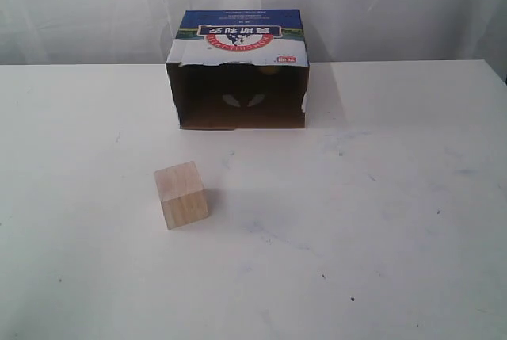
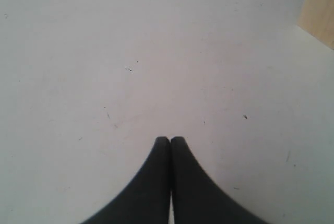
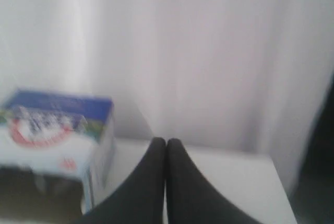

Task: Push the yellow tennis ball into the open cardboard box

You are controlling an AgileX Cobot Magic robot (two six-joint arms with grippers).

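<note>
The open cardboard box [image 1: 238, 39] lies on its side at the back middle of the white table [image 1: 380, 197], its dark opening facing the front. Its blue-and-white top carries a red banner. No yellow tennis ball shows on the table in any view; the box's interior is too dark to tell what is in it. My left gripper [image 2: 170, 139] is shut over bare tabletop, with nothing between its fingers. My right gripper [image 3: 166, 141] is shut too, raised and off to one side of the box [image 3: 52, 125], which looks blurred. Neither gripper appears in the exterior view.
A pale wooden cube [image 1: 181, 194] stands on the table in front of the box and slightly left; its corner shows in the left wrist view [image 2: 319, 12]. A white curtain [image 1: 396, 7] hangs behind the table.
</note>
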